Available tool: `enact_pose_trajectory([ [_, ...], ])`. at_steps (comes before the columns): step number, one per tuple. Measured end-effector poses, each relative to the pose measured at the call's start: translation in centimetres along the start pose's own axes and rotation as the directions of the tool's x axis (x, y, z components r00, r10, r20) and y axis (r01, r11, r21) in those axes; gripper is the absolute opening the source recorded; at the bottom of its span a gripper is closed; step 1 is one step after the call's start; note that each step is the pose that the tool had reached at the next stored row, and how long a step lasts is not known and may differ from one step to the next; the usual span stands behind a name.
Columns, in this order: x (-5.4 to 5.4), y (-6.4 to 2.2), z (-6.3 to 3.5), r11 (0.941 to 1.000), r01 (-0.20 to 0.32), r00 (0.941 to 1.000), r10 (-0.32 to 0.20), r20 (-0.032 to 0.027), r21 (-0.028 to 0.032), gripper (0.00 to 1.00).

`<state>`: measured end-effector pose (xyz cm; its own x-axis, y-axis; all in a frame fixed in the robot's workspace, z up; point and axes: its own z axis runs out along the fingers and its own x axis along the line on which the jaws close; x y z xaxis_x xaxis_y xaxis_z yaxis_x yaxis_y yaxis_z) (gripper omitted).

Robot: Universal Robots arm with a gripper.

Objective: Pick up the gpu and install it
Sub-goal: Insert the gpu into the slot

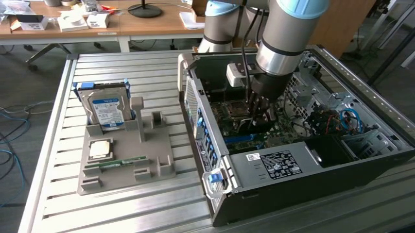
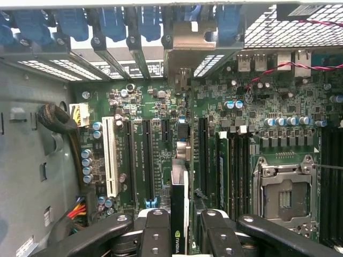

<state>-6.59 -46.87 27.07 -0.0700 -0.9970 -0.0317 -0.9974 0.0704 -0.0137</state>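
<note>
In the wrist view, the gripper (image 2: 185, 227) pinches the gpu (image 2: 179, 211) between its two black fingers (image 2: 156, 230). The card stands on its edge over the motherboard (image 2: 278, 101) inside the computer case (image 2: 32, 160), and a green logo shows on its upper edge. Its long axis runs from the fingers straight to the rear wall of the case. The silver bracket (image 2: 187, 40) end points to the row of blue slot latches (image 2: 112, 24) on that wall. The card lies parallel to the white slot (image 2: 111, 155). I cannot tell if it sits fully in a slot.

In the exterior view, the case (image 1: 224, 213) lies on its side, open face up, on a table of aluminium slats (image 1: 129, 208). The arm (image 1: 285, 34) comes down into the case. Just beside the case, at the exterior view's left, a grey holder (image 1: 155, 160) carries an upright hard drive (image 1: 107, 109), a processor chip (image 1: 99, 149) and a memory stick (image 1: 116, 164). Behind the case stand wooden desks (image 1: 155, 24), on a grey floor.
</note>
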Motion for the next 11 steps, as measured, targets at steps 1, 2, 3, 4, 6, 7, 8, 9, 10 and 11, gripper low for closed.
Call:
enact_pose_trajectory([
  [1, 0.00, 0.04, 0.01, 1.0000, 0.000, 1.0000, 0.000, 0.0000, 0.0000, 0.26],
  [2, 0.00, 0.08, 0.02, 1.0000, 0.000, 1.0000, 0.000, 0.0001, 0.0001, 0.26],
  [3, 0.01, 0.12, 0.03, 1.0000, 0.000, 1.0000, 0.000, 0.0001, 0.0001, 0.26],
  [4, 0.01, 0.16, 0.04, 1.0000, 0.000, 1.0000, 0.000, 0.0001, 0.0000, 0.26],
  [6, 0.01, 0.19, 0.05, 1.0000, 0.000, 1.0000, 0.000, 0.0000, 0.0000, 0.26],
  [7, 0.02, 0.20, 0.05, 1.0000, 0.000, 1.0000, 0.000, 0.0000, 0.0000, 0.26],
  [8, 0.02, 0.20, 0.05, 1.0000, 0.000, 1.0000, 0.000, -0.0001, -0.0001, 0.26],
  [9, 0.02, 0.22, 0.06, 1.0000, 0.000, 1.0000, 0.000, 0.0000, 0.0000, 0.26],
  [10, 0.02, 0.26, 0.08, 1.0000, 0.000, 1.0000, 0.000, 0.0002, 0.0001, 0.26],
  [11, 0.02, 0.31, 0.10, 1.0000, 0.000, 1.0000, 0.000, 0.0003, 0.0001, 0.26],
])
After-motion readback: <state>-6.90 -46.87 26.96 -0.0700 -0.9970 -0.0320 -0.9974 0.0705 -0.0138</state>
